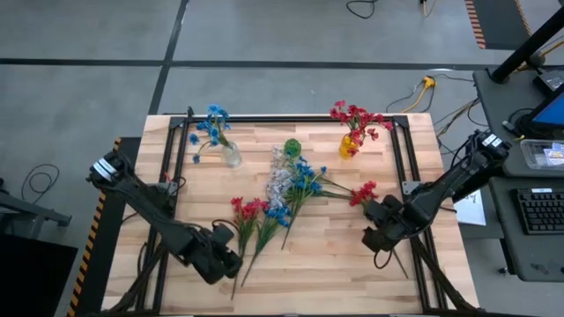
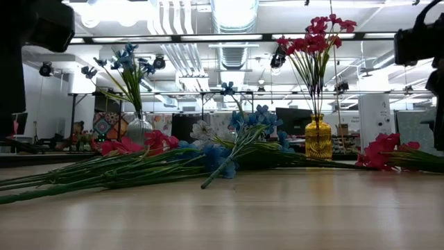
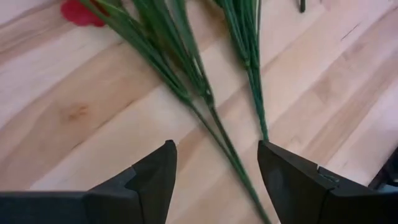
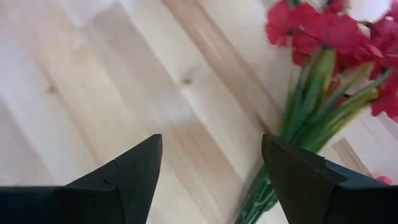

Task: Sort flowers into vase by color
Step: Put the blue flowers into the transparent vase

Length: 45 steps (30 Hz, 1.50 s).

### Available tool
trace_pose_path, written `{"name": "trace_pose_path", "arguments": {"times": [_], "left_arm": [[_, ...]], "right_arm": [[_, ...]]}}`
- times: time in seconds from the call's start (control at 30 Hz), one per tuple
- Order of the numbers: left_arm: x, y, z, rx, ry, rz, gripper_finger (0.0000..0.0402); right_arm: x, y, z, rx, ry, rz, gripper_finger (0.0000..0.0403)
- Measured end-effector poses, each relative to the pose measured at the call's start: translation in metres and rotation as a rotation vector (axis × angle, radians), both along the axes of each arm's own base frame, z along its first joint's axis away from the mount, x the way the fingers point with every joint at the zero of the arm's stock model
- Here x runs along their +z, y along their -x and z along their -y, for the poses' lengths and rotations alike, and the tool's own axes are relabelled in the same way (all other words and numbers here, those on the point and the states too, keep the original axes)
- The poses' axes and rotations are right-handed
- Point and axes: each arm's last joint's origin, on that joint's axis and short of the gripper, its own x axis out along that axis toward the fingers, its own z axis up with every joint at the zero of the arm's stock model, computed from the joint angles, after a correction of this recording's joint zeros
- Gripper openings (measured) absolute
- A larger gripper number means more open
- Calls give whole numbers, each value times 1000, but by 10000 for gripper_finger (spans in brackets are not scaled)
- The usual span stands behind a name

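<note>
The left pincer [image 3: 214,180] is held part open, nothing gripped, low over the wooden surface [image 1: 326,264]; thin green stems [image 3: 217,130] are seen running right between its two fingers [image 3: 152,180], not touching them. Just ahead of it the loose red spray [image 1: 248,210] is laid flat, with a blue spray [image 1: 280,214] beside that.

Over to the right pincer [image 4: 211,180]: also part open and empty, with a second red spray [image 4: 323,37] lying just ahead and to one side, its green stems passing beside one finger [image 4: 311,180]. In the high view that spray [image 1: 363,192] is found just beyond this pincer [image 1: 381,227].

Between the two pincers the pale white blossoms [image 1: 280,176] and more blue ones [image 1: 304,180] are heaped in a pile. Farther off, a clear vase [image 1: 232,156] is loaded with blue flowers [image 1: 211,128], a yellow vase [image 1: 350,145] with red flowers [image 1: 357,119], and a green vase [image 1: 292,148] is stood between them.
</note>
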Motion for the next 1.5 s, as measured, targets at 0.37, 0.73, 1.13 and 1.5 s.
{"name": "trace_pose_path", "arguments": {"times": [0.37,0.73,1.13,1.5], "left_arm": [[-8,-36,30,-18,-58,-2,213],[-26,-83,52,-65,-108,-10,213],[-52,-98,39,-42,-101,-117,196],[-37,-105,42,-101,-131,-155,171]], "right_arm": [[6,1,-17,65,-26,103,259],[6,1,-19,74,-37,115,255],[6,2,-22,82,-51,125,251],[7,1,-24,73,-69,141,251]]}}
